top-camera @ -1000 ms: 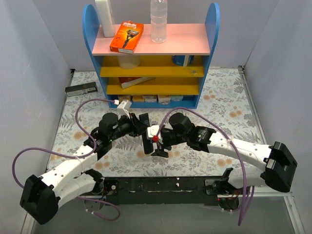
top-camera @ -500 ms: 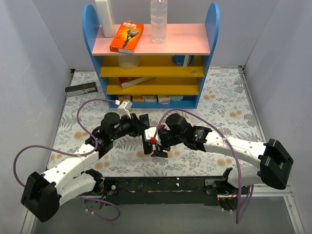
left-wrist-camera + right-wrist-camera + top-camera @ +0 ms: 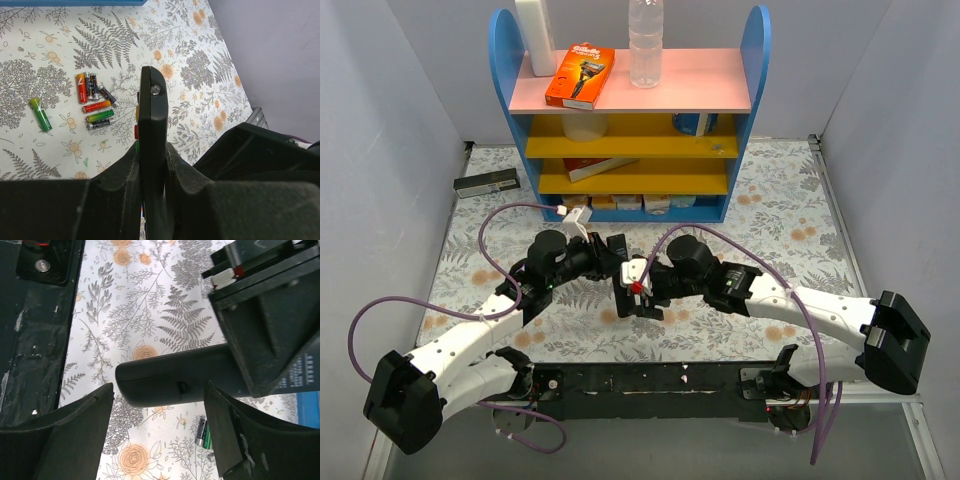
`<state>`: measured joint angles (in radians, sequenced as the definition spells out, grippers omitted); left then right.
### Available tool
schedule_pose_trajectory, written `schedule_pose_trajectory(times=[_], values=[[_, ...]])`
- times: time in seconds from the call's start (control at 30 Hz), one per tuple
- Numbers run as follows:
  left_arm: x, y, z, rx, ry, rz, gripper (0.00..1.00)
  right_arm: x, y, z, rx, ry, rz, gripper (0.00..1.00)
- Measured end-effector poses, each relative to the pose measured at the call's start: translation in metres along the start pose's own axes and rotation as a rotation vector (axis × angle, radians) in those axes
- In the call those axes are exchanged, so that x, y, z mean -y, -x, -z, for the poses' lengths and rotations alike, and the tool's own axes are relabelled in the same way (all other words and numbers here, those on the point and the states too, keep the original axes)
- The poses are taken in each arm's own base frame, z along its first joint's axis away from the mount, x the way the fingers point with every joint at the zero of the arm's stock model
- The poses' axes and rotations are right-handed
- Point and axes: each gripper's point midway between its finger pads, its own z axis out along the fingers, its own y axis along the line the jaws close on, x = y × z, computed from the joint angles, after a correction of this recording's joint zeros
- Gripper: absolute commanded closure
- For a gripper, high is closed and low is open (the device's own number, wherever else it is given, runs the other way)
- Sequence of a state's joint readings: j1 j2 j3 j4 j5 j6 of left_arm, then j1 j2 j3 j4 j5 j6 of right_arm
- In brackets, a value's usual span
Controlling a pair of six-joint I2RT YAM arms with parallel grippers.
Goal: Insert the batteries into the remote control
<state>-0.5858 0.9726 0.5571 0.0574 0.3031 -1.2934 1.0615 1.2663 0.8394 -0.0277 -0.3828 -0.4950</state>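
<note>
My left gripper (image 3: 616, 262) is shut on the slim black remote control (image 3: 151, 120) and holds it edge-on above the floral mat. In the right wrist view the remote's back (image 3: 170, 377) shows a cover with a small latch. My right gripper (image 3: 638, 298) is open, its fingers (image 3: 75, 430) on either side just below the remote's free end, not touching it. Several batteries (image 3: 95, 102), red, green and dark, lie together on the mat, with one thin green battery (image 3: 40, 114) apart to the left. Batteries show under the remote. The arms hide the batteries in the top view.
A blue shelf (image 3: 630, 120) stands at the back with a razor pack (image 3: 580, 75) and a bottle (image 3: 645, 40) on top. A dark flat box (image 3: 486, 183) lies at the far left. The black base rail (image 3: 650, 380) runs along the near edge.
My right gripper has hardly moved and is still near the remote's lower end. The left gripper still holds the remote in about the same place.
</note>
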Motion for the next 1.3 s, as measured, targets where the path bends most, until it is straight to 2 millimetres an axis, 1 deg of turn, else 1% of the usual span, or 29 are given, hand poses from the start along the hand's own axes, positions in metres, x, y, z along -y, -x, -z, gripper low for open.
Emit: schedule_pose_trajectory(times=[0.17, 0.4, 0.63, 0.83, 1.1, 1.3], values=[[0.001, 0.002, -0.001, -0.001, -0.001, 0.007, 1.00, 0.006, 0.006, 0.003, 0.014, -0.029, 0.010, 0.21], [0.005, 0.007, -0.003, 0.004, -0.004, 0.021, 1.00, 0.005, 0.006, 0.003, 0.018, -0.024, 0.011, 0.23], [0.003, 0.006, -0.003, -0.002, 0.012, 0.034, 1.00, 0.002, 0.001, 0.002, 0.003, -0.013, 0.007, 0.23], [-0.001, 0.003, -0.002, -0.012, 0.029, 0.044, 1.00, -0.003, -0.009, 0.000, -0.019, 0.003, -0.003, 0.24], [-0.004, 0.000, -0.005, -0.029, 0.040, 0.067, 1.00, -0.006, -0.009, -0.001, -0.013, 0.020, -0.011, 0.24], [-0.004, -0.001, -0.007, -0.039, 0.038, 0.073, 1.00, -0.004, -0.008, -0.003, 0.013, 0.001, -0.016, 0.23]])
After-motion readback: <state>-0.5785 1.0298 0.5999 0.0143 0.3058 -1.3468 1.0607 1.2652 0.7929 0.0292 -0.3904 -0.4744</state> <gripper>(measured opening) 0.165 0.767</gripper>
